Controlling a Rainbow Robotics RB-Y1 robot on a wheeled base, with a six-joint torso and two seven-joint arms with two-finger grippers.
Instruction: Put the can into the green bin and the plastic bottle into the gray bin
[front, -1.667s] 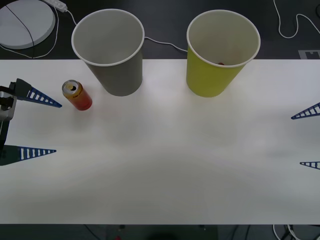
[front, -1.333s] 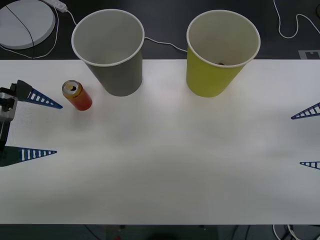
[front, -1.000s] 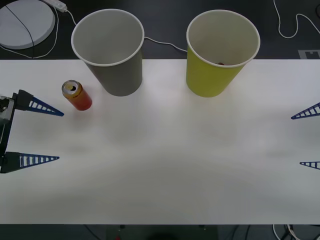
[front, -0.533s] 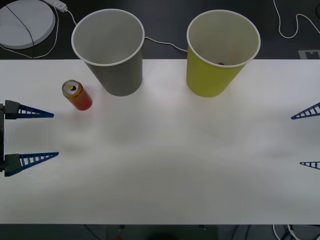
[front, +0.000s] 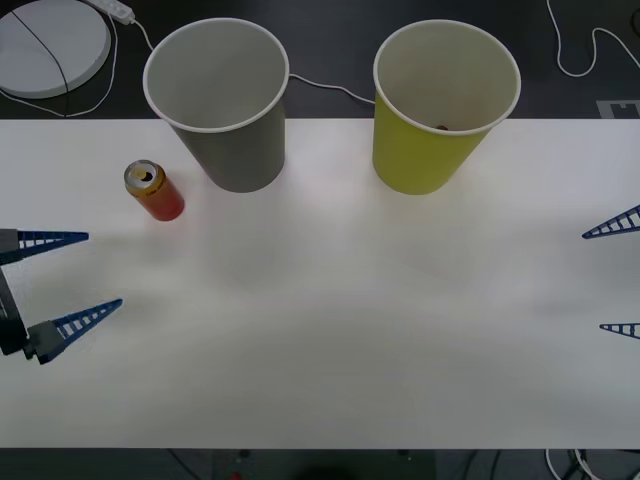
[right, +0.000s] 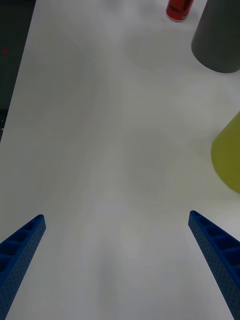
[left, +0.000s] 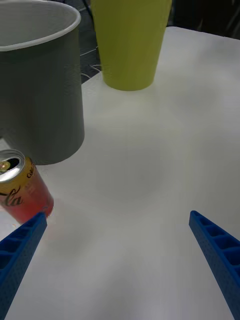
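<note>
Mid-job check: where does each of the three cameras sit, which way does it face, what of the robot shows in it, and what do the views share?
Front view: above the arms, looking down at the white table; left end effector and right end effector sit open at the edges.
Left wrist view: on the left arm, facing the can, gray bin and green bin; own blue fingers show.
Right wrist view: on the right arm, looking across the table; own fingers show.
Shared: can and both bins appear in all three.
</note>
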